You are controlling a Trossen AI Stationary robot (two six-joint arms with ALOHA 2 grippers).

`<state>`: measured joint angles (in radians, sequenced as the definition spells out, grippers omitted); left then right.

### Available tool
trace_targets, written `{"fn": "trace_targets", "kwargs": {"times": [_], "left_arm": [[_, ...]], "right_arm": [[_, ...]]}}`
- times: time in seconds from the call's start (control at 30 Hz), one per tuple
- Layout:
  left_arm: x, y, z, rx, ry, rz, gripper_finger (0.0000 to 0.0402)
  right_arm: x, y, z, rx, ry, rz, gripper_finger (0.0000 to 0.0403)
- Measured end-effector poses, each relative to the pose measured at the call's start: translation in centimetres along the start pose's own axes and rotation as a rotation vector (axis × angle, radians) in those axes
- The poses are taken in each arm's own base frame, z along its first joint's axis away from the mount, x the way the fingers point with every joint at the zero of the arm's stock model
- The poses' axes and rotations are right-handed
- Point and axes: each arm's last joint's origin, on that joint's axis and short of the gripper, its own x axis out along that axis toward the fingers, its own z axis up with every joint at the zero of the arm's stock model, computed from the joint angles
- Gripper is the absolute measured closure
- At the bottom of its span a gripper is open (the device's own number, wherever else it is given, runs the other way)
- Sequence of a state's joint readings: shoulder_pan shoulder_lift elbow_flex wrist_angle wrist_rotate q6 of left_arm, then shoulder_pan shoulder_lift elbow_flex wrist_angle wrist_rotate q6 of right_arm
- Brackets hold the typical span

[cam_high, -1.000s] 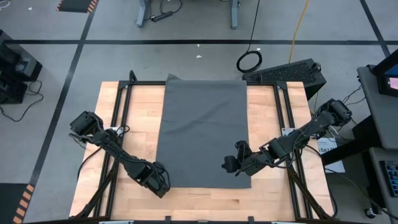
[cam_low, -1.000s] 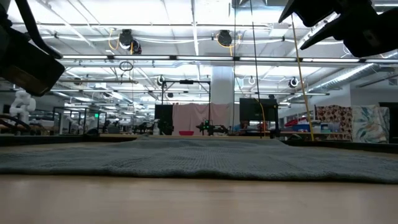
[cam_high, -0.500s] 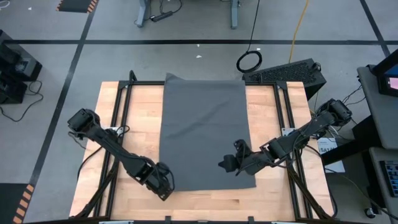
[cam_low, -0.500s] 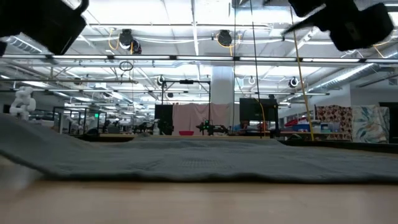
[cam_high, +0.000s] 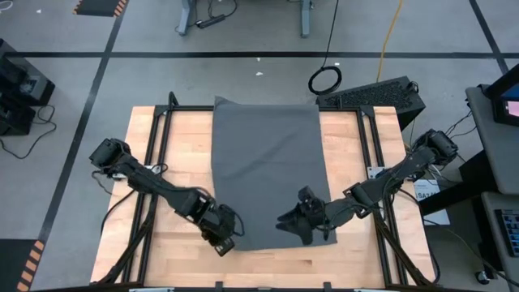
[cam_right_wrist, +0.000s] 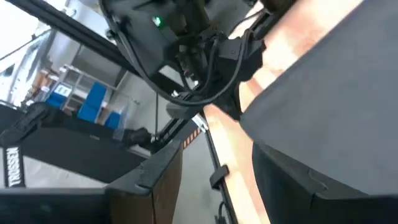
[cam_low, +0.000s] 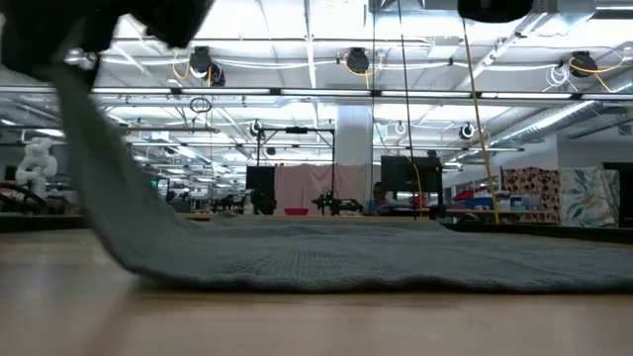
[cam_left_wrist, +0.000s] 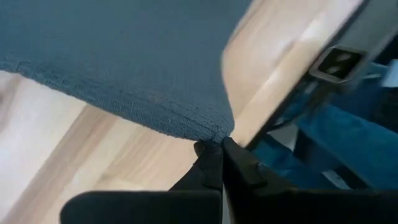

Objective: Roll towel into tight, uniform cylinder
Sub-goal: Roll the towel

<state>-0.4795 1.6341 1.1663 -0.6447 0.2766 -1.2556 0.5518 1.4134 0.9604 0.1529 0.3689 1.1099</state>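
I see the towel (cam_high: 268, 174) spread down the middle of the table (cam_high: 357, 255) in the high view. My left gripper (cam_high: 224, 241), lower centre-left, is pinched tight on the towel's near-left corner and holds it off the wood. My right gripper (cam_high: 293, 223) hangs partly open over the middle of the near edge, holding nothing.

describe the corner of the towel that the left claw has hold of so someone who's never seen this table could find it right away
Start at the wooden table, where the dark grey towel lies down the middle. Follow its near edge toward the left arm: the corner sits pinched in the shut left claw. It alone is lifted off the wood; the rest lies flat.
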Motion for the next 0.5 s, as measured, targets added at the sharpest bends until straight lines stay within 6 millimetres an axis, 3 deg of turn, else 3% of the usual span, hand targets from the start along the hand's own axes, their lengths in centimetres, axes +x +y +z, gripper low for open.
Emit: {"fn": "trace_targets", "kwargs": {"times": [0.23,0.5], "left_arm": [[-1.7,-0.4,3.3,0.068,-0.045,-0.117,0.0401],[-3.0,0.1,6.4,0.095,-0.071,-0.234,0.0401]], "right_arm": [[4.0,0.3,-2.0,-0.142,0.045,-0.056,0.0218],[9.2,2.4,-2.9,-0.385,0.145,-0.362,0.0218]]}}
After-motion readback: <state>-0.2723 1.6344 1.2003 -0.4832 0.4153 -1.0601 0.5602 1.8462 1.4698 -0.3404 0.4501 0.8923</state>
